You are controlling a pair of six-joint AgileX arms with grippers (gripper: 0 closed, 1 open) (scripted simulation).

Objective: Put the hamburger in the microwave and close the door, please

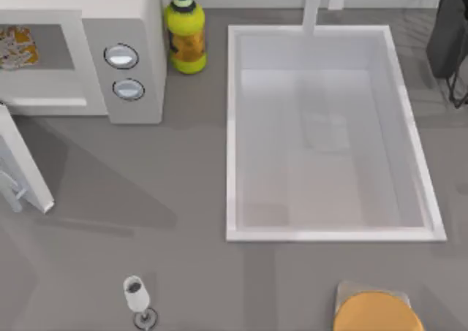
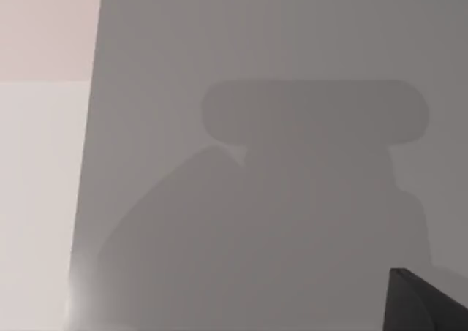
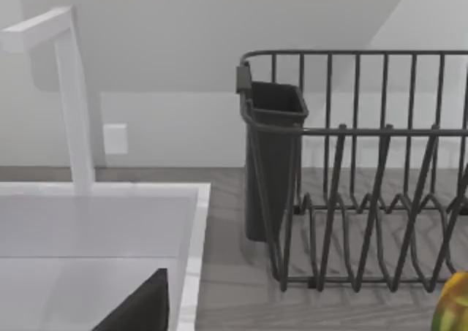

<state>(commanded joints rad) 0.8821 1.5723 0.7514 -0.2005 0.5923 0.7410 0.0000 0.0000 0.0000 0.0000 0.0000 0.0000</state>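
Hamburger inside microwave cavity; door open.

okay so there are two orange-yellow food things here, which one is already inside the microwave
The hamburger, in its white wrapper with dark specks, sits in the microwave cavity. The plain orange disc rests on a grey board at the table's front right.

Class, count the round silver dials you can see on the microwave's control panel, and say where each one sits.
2. Both are on the microwave panel, at the top view's left: the upper dial sits directly above the lower dial, near the yellow bottle. None seems hidden.
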